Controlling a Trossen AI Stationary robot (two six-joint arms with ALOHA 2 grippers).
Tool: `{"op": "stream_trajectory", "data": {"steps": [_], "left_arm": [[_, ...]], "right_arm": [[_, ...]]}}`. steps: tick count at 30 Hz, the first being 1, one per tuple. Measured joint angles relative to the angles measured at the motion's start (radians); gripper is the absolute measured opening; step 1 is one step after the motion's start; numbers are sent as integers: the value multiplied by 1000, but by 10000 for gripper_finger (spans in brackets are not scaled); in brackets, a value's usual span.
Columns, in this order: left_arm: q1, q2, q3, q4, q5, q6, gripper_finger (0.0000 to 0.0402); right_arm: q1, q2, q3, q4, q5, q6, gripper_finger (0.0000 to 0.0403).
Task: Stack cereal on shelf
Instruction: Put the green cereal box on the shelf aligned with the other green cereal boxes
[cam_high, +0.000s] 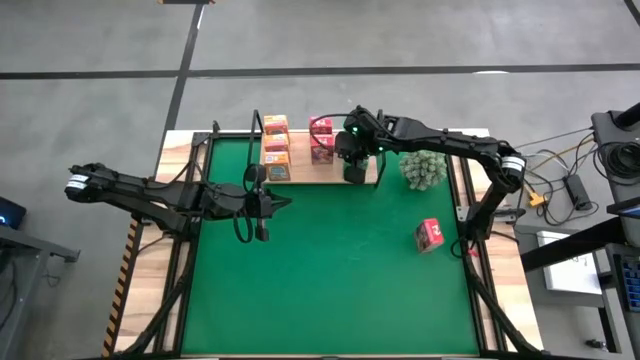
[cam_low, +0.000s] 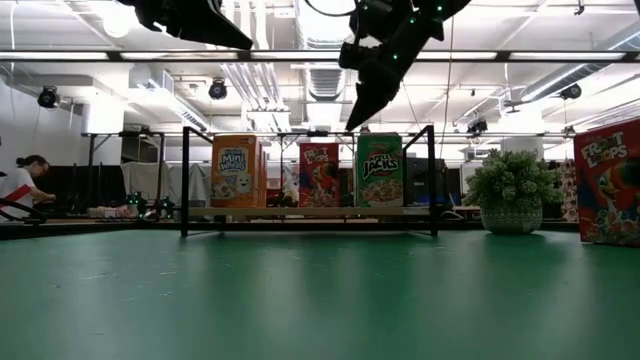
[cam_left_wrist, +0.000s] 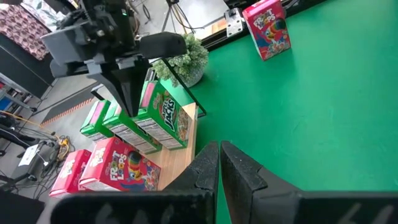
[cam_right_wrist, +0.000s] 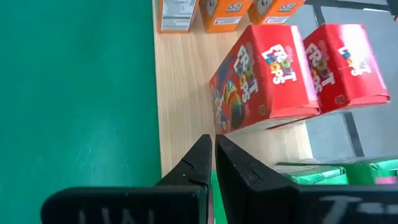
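The shelf (cam_high: 303, 178) stands at the mat's far edge. On its board (cam_right_wrist: 180, 93) stand orange boxes (cam_high: 275, 146), pink-red boxes (cam_right_wrist: 267, 81) and green boxes (cam_left_wrist: 163, 118), all upright on their bases. One more pink-red box (cam_high: 430, 236) stands on the green mat at the right. My right gripper (cam_low: 360, 118) is shut and points down just above the green boxes (cam_low: 380, 170), with a small gap showing in the low view. My left gripper (cam_high: 264, 203) is shut and empty, over the mat left of centre, in front of the shelf.
A fuzzy grey-green plant ball (cam_high: 423, 168) in a pot sits right of the shelf. Black wire uprights (cam_low: 185, 180) stand at the shelf's sides. The green mat (cam_high: 340, 290) lies open toward the near edge. A person (cam_low: 20, 185) shows far behind the table.
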Motion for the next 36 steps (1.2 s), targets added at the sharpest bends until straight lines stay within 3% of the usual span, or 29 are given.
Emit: {"op": "stream_trajectory", "data": {"steps": [36], "left_arm": [[0, 0, 0, 0, 0, 0, 0]], "right_arm": [[0, 3, -1, -64, 4, -9, 13]]}}
